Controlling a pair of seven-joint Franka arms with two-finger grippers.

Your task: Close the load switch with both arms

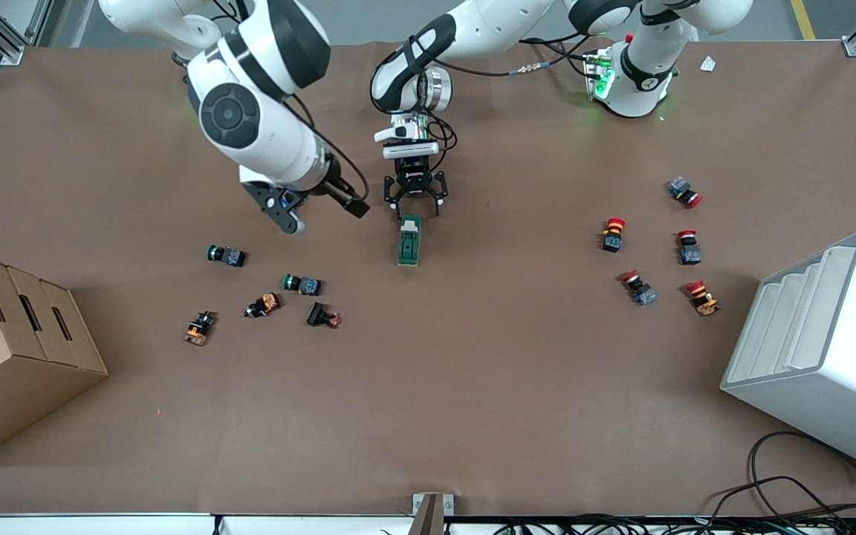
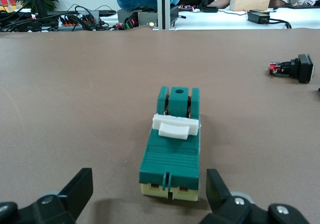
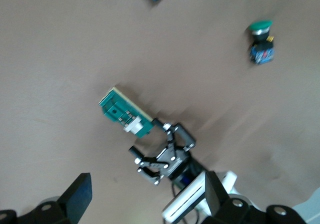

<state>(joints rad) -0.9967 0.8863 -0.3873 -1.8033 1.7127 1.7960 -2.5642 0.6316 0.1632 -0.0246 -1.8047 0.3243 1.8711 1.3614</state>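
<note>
Both arms reach in toward the table's middle.
The left gripper (image 1: pixel 414 210) points nearly sideways, low over the table, at 12 o'clock from centre, fingers (image 2: pixel 80 186) spread wide. The right gripper (image 1: pixel 324 212) hangs higher at about 10 o'clock, tilted, fingers (image 3: pixel 80 194) apart.

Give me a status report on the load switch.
Left claw open at load switch, not gripping. Right claw open, empty, above bare table beside it. Nothing blocking.
</note>
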